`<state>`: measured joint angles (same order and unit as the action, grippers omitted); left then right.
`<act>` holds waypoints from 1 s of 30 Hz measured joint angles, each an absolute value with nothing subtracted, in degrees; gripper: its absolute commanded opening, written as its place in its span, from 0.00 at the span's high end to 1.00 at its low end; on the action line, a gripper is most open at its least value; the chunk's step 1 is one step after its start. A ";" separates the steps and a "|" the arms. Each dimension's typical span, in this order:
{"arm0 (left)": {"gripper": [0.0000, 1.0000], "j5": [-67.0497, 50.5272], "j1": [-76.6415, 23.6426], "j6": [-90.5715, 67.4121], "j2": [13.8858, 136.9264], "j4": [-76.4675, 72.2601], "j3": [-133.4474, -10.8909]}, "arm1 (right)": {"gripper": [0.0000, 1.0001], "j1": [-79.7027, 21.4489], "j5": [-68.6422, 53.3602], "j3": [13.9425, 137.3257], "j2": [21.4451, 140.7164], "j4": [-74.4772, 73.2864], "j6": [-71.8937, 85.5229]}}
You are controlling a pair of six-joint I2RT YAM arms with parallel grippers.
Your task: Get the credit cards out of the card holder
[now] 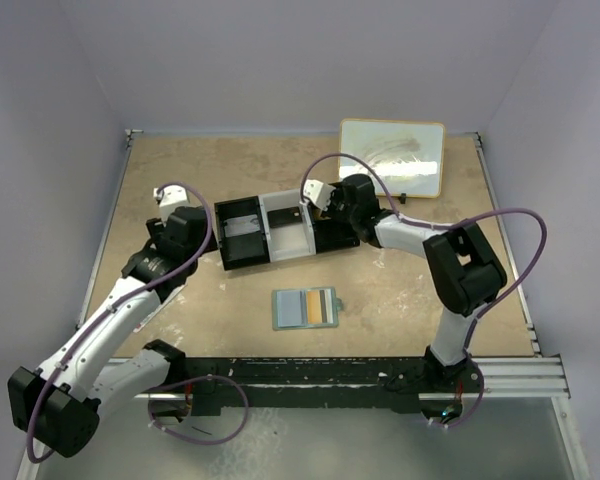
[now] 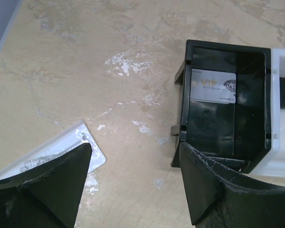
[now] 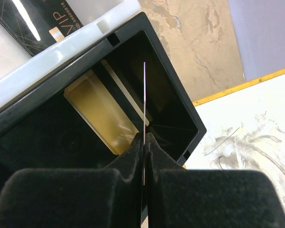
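Over the tray's right black compartment point(image 3: 178, 102), the right gripper point(image 3: 145, 138) is clamped on a thin card point(image 3: 145, 95), which is seen edge-on with its long axis apparently running out from the fingertips into the bin. Lowering before release would likely land it flat beside the tan card point(image 3: 99, 114). The left gripper point(image 2: 133, 175) hangs spread apart, and the card holder point(image 1: 305, 308) lies open on the table point(image 1: 180, 170).

Beige stone-patterned tabletop point(image 1: 200, 165) lies open at ten o'clock of the black-and-white three-compartment plastic tray point(image 1: 292, 240), a yellow-rimmed white board point(image 1: 392, 157) blocking two o'clock.
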<state>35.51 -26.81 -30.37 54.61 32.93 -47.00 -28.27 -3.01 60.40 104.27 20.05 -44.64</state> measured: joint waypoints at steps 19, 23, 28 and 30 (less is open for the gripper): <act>0.28 30.24 -24.25 -29.32 55.61 32.21 -47.03 | 0.96 -28.25 -3.62 62.15 108.73 20.86 -50.28; 0.28 29.74 -24.23 -29.19 56.05 32.23 -47.03 | 0.96 -28.25 -3.55 62.15 109.25 20.86 -50.59; 0.28 28.88 -24.23 -28.84 56.36 32.21 -47.03 | 0.92 -28.23 -3.42 62.15 110.13 20.84 -50.78; 0.28 28.73 -24.23 -28.82 56.36 32.21 -47.03 | 0.88 -28.23 -3.40 62.15 110.24 20.82 -50.92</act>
